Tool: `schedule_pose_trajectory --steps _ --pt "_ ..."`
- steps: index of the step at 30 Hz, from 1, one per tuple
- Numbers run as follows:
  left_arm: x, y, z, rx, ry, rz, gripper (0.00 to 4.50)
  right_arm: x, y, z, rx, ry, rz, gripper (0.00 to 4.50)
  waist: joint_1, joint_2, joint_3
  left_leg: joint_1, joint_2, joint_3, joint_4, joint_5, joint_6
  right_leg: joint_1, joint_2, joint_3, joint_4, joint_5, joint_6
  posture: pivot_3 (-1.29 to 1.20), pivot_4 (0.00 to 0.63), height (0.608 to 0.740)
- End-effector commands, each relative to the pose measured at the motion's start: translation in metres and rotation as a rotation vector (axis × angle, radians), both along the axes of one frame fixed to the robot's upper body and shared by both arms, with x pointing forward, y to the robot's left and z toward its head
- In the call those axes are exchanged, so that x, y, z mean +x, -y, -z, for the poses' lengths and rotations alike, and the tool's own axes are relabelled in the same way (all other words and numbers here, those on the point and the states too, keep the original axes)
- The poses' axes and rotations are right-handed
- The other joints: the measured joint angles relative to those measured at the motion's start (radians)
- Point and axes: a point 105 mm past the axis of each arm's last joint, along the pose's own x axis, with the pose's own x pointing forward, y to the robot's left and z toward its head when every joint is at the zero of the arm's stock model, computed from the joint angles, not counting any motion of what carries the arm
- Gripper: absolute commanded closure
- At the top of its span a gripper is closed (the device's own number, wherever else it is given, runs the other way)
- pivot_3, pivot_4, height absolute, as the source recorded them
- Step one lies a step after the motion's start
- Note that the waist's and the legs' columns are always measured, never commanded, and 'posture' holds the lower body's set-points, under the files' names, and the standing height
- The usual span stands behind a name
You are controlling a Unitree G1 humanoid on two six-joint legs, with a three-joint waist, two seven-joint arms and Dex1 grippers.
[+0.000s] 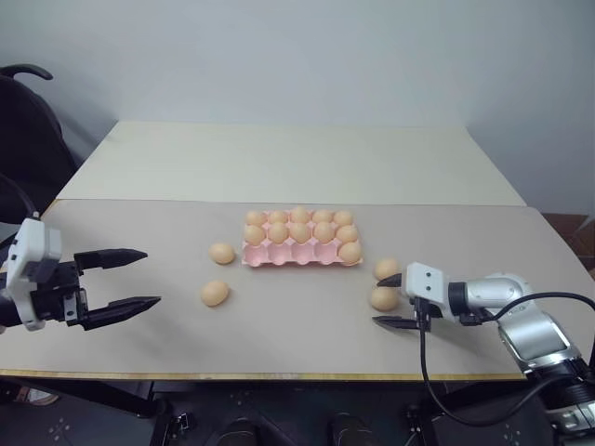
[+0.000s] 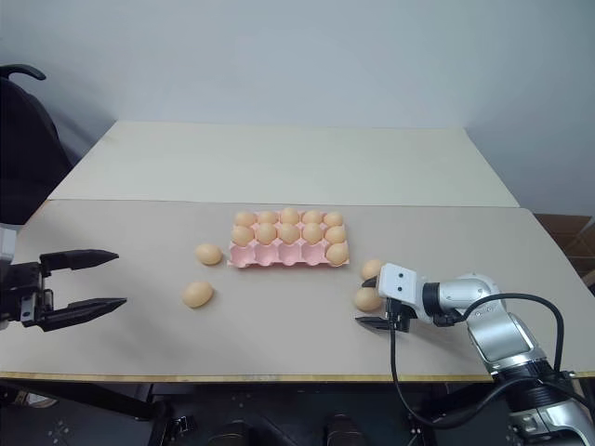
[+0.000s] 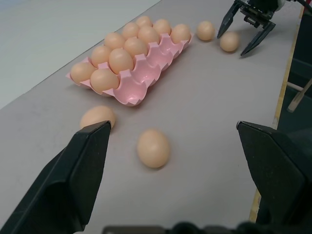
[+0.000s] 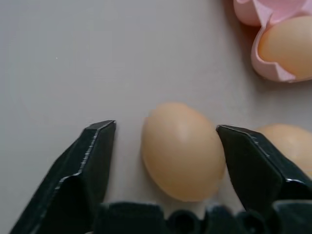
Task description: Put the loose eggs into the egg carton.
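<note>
Right gripper (image 4: 165, 141) straddles a loose egg (image 4: 181, 150) right of the egg carton (image 1: 299, 254), fingers not touching it. Left gripper (image 1: 130, 279) wide open, empty, near two other eggs (image 1: 215, 293).

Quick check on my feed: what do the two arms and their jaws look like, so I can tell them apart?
Both grippers have pointed black jaws on a white block. The left gripper sits on a white and black wrist housing. The right gripper continues into a silver metallic arm with black joint bands and a black cable looping below.
</note>
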Motion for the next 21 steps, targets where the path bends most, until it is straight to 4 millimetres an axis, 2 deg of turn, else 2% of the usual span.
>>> schedule_pose_trajectory --steps 1,3,4,8,12,16,21 --pt "-0.003 0.005 -0.009 0.009 0.031 0.019 0.0 0.003 -0.003 -0.009 -0.006 0.055 -0.022 1.98 0.0 0.0 0.0 0.0 0.0 0.0 0.0 0.0 0.0 0.0 0.0 0.0 0.0 0.0 0.0 0.0 0.15 0.74" --pt "-0.003 0.006 -0.009 0.008 0.032 0.019 0.0 0.002 -0.004 -0.014 0.005 0.064 -0.032 2.56 0.0 0.0 0.0 0.0 0.0 0.0 0.0 0.0 0.0 0.0 0.0 0.0 0.0 0.0 0.0 0.0 0.15 0.74" --pt "-0.003 0.006 -0.009 0.008 0.032 0.019 0.0 0.0 -0.004 -0.02 0.013 0.076 -0.04 2.64 0.0 0.0 0.0 0.0 0.0 0.0 0.0 0.0 0.0 0.0 0.0 0.0 0.0 0.0 0.0 0.0 0.15 0.74" --pt "-0.003 0.006 -0.01 0.006 0.033 0.018 0.0 -0.006 -0.013 -0.046 0.073 0.114 -0.089 2.64 -0.001 0.0 0.0 0.0 0.0 0.0 0.0 0.0 0.0 0.0 0.0 0.0 0.0 0.0 0.0 0.0 0.15 0.74" --pt "-0.002 0.007 -0.01 0.004 0.033 0.02 0.0 -0.002 -0.042 -0.078 0.175 0.185 -0.144 2.64 -0.009 0.0 0.0 0.001 0.0 0.0 0.0 0.0 0.0 0.0 0.0 0.0 0.002 0.0 0.0 0.0 0.15 0.74" --pt "0.0 0.009 -0.01 0.0 0.036 0.024 0.0 0.023 -0.07 -0.081 0.185 0.238 -0.134 2.64 -0.012 0.0 0.0 0.001 0.0 0.0 0.0 0.0 0.0 0.0 0.0 0.0 0.003 0.0 -0.001 0.0 0.15 0.74" --pt "-0.001 0.011 -0.01 -0.001 0.039 0.026 0.0 0.052 -0.089 -0.078 0.186 0.276 -0.059 2.64 -0.009 0.0 0.0 -0.001 0.0 0.0 0.0 0.0 0.0 -0.002 0.0 0.0 0.002 0.0 -0.001 0.0 0.15 0.74"
